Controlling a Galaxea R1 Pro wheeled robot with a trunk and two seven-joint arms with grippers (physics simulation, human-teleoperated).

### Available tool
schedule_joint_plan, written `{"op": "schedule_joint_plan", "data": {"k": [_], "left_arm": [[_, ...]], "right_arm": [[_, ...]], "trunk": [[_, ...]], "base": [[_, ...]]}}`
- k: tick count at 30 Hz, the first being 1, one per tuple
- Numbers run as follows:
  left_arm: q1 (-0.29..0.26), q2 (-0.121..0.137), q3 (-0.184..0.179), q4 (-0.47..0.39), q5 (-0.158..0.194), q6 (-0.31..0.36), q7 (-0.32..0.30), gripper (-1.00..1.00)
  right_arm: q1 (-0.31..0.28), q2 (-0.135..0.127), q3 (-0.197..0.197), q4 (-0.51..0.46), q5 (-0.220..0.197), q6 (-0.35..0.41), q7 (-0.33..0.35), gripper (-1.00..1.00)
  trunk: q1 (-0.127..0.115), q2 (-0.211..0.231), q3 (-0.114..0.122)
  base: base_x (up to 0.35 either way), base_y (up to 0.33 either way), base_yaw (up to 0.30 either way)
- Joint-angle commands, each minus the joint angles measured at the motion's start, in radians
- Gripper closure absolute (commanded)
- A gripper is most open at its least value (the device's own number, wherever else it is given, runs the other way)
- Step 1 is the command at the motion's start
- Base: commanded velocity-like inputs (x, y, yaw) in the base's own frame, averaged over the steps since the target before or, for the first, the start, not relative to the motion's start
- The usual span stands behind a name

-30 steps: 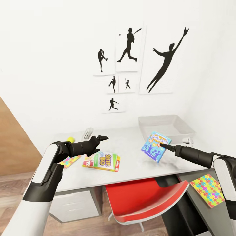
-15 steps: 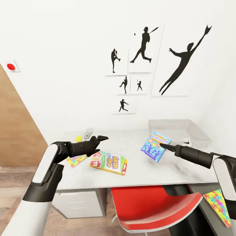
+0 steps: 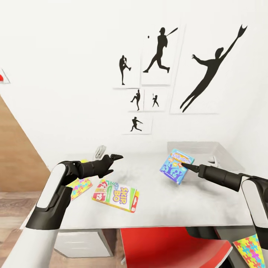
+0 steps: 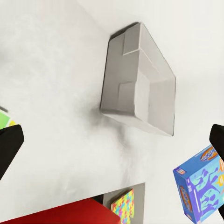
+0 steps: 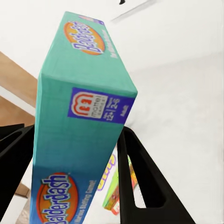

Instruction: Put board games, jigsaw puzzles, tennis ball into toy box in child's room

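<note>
My right gripper (image 3: pixel 185 166) is shut on a blue board game (image 3: pixel 177 166) and holds it tilted above the table (image 3: pixel 193 201). The right wrist view shows its teal edge (image 5: pixel 79 121) between the fingers (image 5: pixel 144 186). The pale grey toy box (image 3: pixel 203 149) stands behind it at the table's back right. My left gripper (image 3: pixel 112 163) hovers open and empty over the table's left half, above the SKIP BO board game (image 3: pixel 115 190). One jigsaw puzzle (image 3: pixel 80 186) lies partly under my left arm. A second jigsaw puzzle (image 3: pixel 250 248) lies low at the right. The tennis ball just shows behind my left gripper; the bed is out of view.
A red chair (image 3: pixel 175 243) is tucked under the table's front edge. A small white part of my left arm shows at the back left of the table, one of my right arm beside the toy box. Baseball silhouette prints (image 3: pixel 156 52) hang on the white wall. A wooden panel (image 3: pixel 15 149) is at the left.
The whole head view has shifted, so the camera moved; the table looks closer and larger. Both arms keep their pose, the right one still holding the blue game.
</note>
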Motion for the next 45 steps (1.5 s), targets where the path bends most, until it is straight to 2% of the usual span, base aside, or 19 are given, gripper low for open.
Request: {"op": "schedule_joint_plan", "data": {"k": [1, 36, 40, 42, 45], "left_arm": [[-0.001, 0.000, -0.001, -0.001, 0.010, -0.001, 0.010, -1.00], [-0.001, 0.000, -0.001, -0.001, 0.010, -0.001, 0.011, -1.00], [-0.001, 0.000, -0.001, -0.001, 0.010, -0.001, 0.010, -1.00], [-0.001, 0.000, -0.001, -0.001, 0.010, -0.001, 0.010, -1.00], [-0.001, 0.001, 0.000, -0.001, 0.010, -0.001, 0.010, -1.00]], "right_arm": [[-0.001, 0.000, -0.001, 0.000, 0.004, 0.005, 0.008, 1.00], [-0.004, -0.008, -0.005, 0.001, -0.004, 0.005, 0.013, 1.00], [-0.017, -0.025, -0.009, 0.011, -0.008, 0.005, 0.014, 1.00], [-0.056, -0.056, -0.008, 0.044, -0.010, 0.005, 0.014, 1.00], [-0.173, -0.113, 0.000, 0.187, -0.011, 0.005, 0.016, 1.00]], "trunk": [[0.001, -0.002, -0.002], [0.001, -0.002, -0.002], [0.001, -0.002, -0.002], [0.001, -0.002, -0.002], [0.001, -0.002, -0.002]], "base": [[0.081, -0.066, 0.005], [0.007, -0.006, 0.000], [0.000, 0.000, 0.000], [0.000, 0.000, 0.000], [0.000, 0.000, 0.000]]}}
